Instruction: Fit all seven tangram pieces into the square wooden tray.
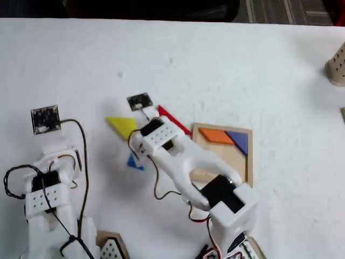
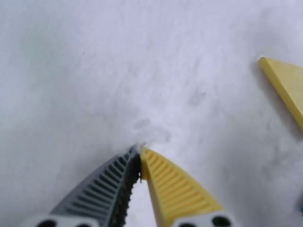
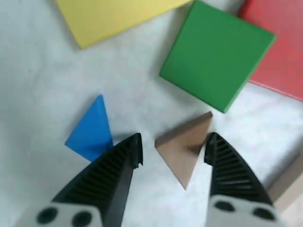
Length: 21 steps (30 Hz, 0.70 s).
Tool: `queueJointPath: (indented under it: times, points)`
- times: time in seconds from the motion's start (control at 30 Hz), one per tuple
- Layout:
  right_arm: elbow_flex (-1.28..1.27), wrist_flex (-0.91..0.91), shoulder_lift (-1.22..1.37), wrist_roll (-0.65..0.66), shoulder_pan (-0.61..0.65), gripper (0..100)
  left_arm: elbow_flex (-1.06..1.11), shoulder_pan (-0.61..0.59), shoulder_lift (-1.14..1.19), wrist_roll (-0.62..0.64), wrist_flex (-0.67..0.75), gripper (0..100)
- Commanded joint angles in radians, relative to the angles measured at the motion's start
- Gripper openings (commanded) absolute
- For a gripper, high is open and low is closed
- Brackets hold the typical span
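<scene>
The square wooden tray (image 1: pixel 248 156) lies right of centre and holds an orange piece (image 1: pixel 215 135) and a dark blue triangle (image 1: pixel 239 141). My right gripper (image 3: pixel 173 147) is open, its fingers on either side of a small brown triangle (image 3: pixel 185 144) on the table. Around it lie a light blue triangle (image 3: pixel 91 132), a green square (image 3: pixel 217 55), a yellow piece (image 3: pixel 109 15) and a red piece (image 3: pixel 279 47). From above, the yellow piece (image 1: pixel 123 125), red piece (image 1: pixel 173 120) and light blue triangle (image 1: pixel 134 162) show beside that arm. My left gripper (image 2: pixel 140 150) is shut on nothing over bare table, the yellow piece (image 2: pixel 286 85) off to one side.
A pale wooden peg stand (image 1: pixel 337 66) sits at the table's far right edge. Black cables (image 1: pixel 81 162) loop around the left arm. Open white table stretches across the back.
</scene>
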State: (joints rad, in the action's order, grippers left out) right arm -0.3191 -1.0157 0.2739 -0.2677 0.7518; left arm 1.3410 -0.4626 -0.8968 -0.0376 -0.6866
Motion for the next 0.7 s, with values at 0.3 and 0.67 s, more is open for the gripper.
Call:
queueJointPath:
  times: [0.3,0.67]
  points:
    - [0.003,-0.024,0.005,-0.009,-0.005,15.2,-0.012,0.012,-0.019,-0.008,0.057,3]
    - [0.008,-0.051,-0.004,-0.002,-0.056,4.2,-0.012,0.012,-0.019,-0.008,0.057,3]
